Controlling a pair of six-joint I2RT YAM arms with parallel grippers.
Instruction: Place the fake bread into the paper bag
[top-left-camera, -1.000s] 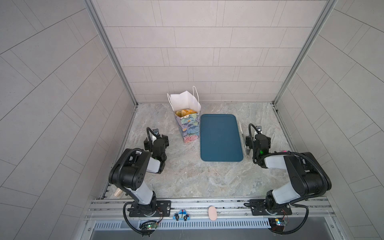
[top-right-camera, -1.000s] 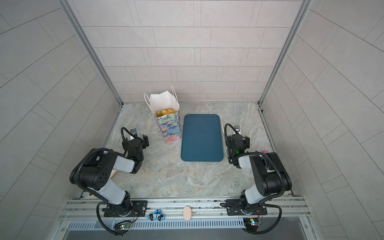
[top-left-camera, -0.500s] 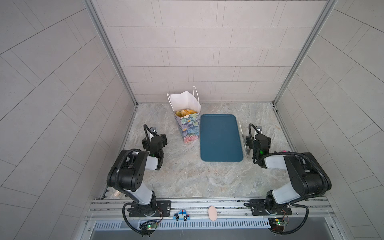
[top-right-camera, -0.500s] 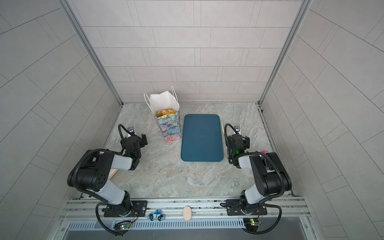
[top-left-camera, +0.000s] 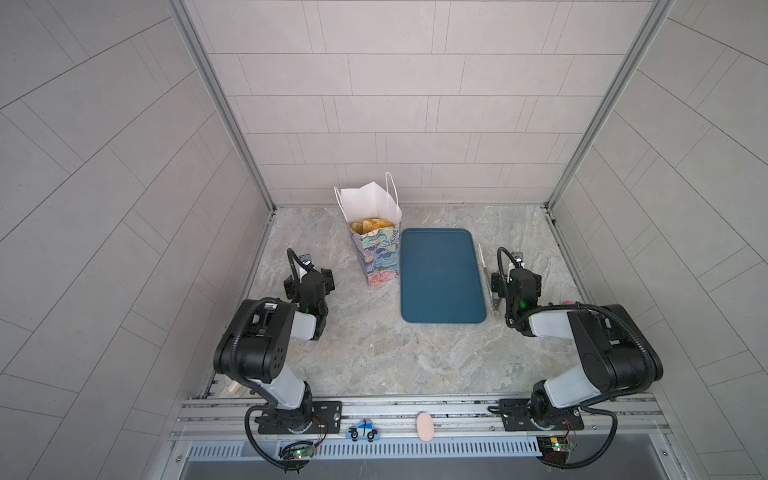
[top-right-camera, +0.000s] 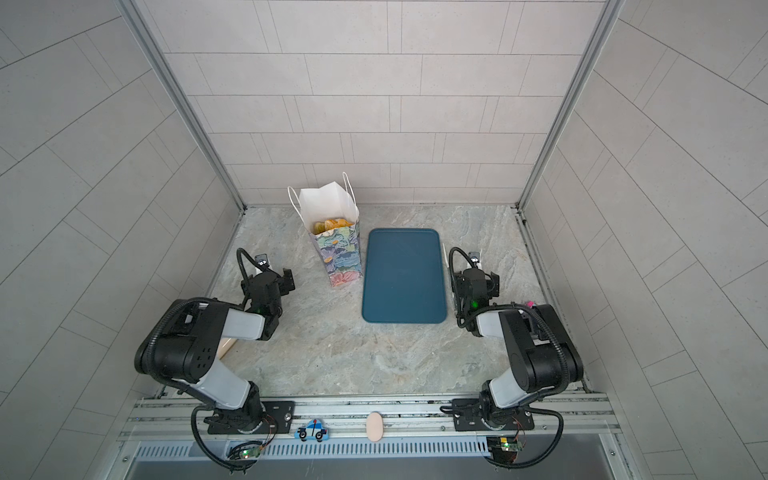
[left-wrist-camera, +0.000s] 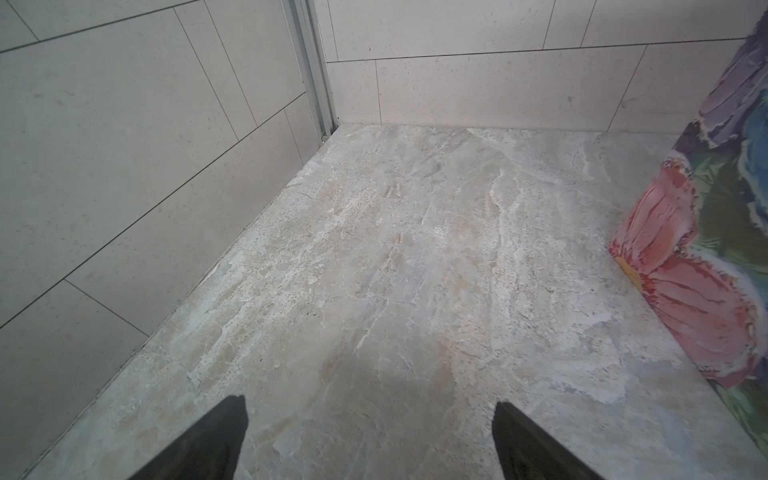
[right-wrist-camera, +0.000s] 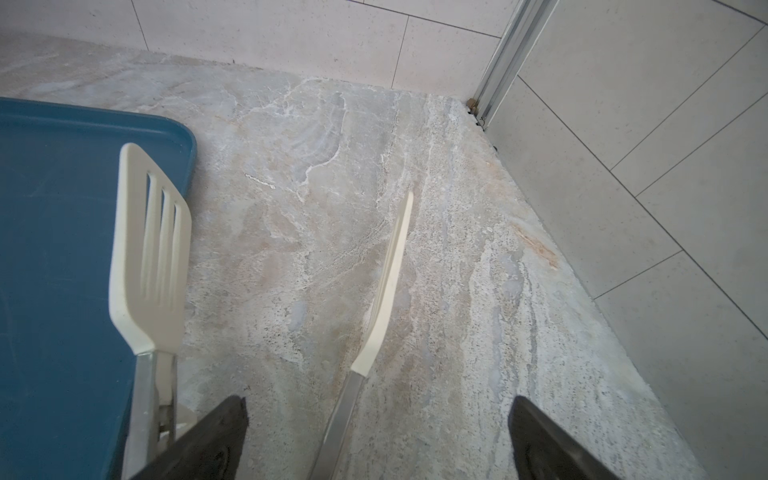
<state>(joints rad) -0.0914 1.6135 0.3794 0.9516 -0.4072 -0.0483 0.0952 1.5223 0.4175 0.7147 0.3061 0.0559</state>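
Golden bread (top-left-camera: 371, 225) sits piled in the bag (top-left-camera: 376, 257) beside the blue tray (top-left-camera: 440, 274); left gripper (left-wrist-camera: 369, 402) and right gripper (right-wrist-camera: 378, 399) both wide open, right one by the tongs (right-wrist-camera: 149, 249)

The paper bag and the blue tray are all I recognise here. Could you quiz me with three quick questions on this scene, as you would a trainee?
1. True or false: the blue tray has no bread on it.
2. Where is the fake bread? A: in the paper bag; B: on the tray; C: nowhere in view.
3. Fill in: the left tool and the right tool are both ____ (open or shut).

Key: 1 true; 2 A; 3 open.
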